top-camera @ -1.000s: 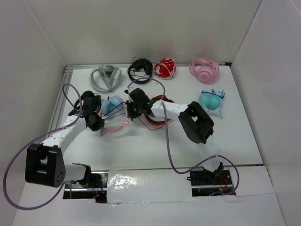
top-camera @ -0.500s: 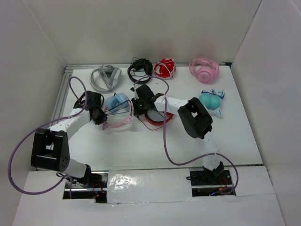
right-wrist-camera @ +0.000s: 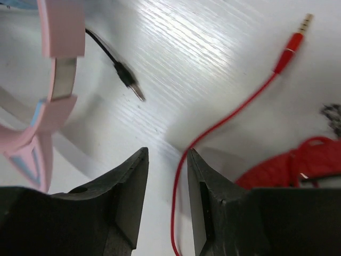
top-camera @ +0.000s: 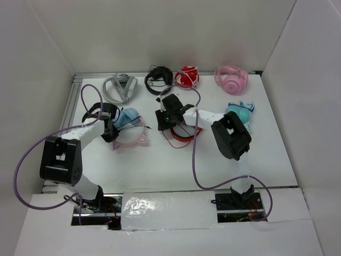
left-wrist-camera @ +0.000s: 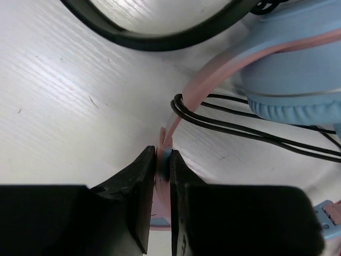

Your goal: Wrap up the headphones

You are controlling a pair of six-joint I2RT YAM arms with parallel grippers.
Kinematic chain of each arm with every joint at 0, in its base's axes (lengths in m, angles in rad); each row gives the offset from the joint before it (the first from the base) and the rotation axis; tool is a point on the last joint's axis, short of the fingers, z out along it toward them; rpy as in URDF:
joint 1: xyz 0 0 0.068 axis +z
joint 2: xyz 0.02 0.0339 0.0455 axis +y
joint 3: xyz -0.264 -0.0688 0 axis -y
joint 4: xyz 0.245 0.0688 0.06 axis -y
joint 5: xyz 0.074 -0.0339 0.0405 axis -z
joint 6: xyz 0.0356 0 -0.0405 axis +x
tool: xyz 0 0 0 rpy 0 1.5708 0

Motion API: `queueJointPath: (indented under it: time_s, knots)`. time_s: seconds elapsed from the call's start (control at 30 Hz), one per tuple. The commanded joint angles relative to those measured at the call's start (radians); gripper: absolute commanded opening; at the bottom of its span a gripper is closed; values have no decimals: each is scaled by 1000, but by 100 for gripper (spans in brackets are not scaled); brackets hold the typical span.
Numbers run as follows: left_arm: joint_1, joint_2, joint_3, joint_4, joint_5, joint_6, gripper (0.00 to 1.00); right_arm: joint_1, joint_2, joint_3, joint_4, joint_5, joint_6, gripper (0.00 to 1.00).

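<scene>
Carrying everything is the white desk [top-camera: 160,160], glossy and finely grained like wood in both wrist views. The headphones [top-camera: 128,124] lie just ahead of the left jaws, which are pressed together on the thin pink headband [left-wrist-camera: 210,74], a flat, smooth strip. The pinched spot itself is buried between them. Beyond those jaws and to their right, a round light-blue ear cup [left-wrist-camera: 298,64] with a soft padded rim is cut off by the frame edge. A curved black band [left-wrist-camera: 160,40] crosses farther ahead of them, with both ends out of view. The thin black cable [left-wrist-camera: 240,130] runs doubled over the headband just beyond the left jaws.

The right jaws stand apart and hold nothing. A red cable [right-wrist-camera: 224,120] on the desk runs up through their gap, and I cannot tell whether it touches them. Ahead and left of them, a pink cat ear [right-wrist-camera: 32,149] with a blue inset is almost wholly in view. A small black plug [right-wrist-camera: 129,81] on a thin lead lies loose on the desk, ahead of them.
</scene>
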Motion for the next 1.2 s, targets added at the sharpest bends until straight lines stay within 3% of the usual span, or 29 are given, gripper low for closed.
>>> queueJointPath:
  time_s: [0.0,0.27,0.37,0.53,0.63,0.7,0.73,0.77,0.8,0.87,1.0,1.1,1.17]
  knots:
    - [-12,45,70,-132,-102,-77,22,-20,-127,-21,-43,46,-17,44]
    - [-80,99,126,-210,-146,-134,50,-20,-236,-45,-43,58,-30,47]
    - [-125,79,134,-191,-156,-106,70,-20,-278,-58,-34,40,-34,47]
    - [-153,33,166,-289,-183,-154,75,-23,-384,-81,-39,46,-39,47]
    - [-153,11,207,-463,-203,-276,77,-20,-479,-111,-33,73,-39,48]
    - [-163,-21,224,-553,-218,-379,90,-20,-569,-149,-19,108,-31,49]
    - [-173,-48,247,-632,-222,-407,99,-24,-601,-165,-16,127,-16,51]
    - [-176,-62,258,-672,-219,-468,99,-19,-632,-182,-14,150,-7,67]
    - [-179,-74,285,-708,-214,-485,99,-20,-693,-215,-14,186,7,99]
    - [-202,-131,307,-789,-205,-533,99,-24,-790,-252,-17,272,65,100]
    - [-280,-336,284,-771,-154,-487,99,-28,-965,-410,-30,511,186,100]
    - [-297,-544,179,-583,-43,-323,99,-34,-1111,-505,-80,689,309,100]
    - [-298,-652,109,-387,27,-157,99,-36,-1183,-509,-206,901,441,100]
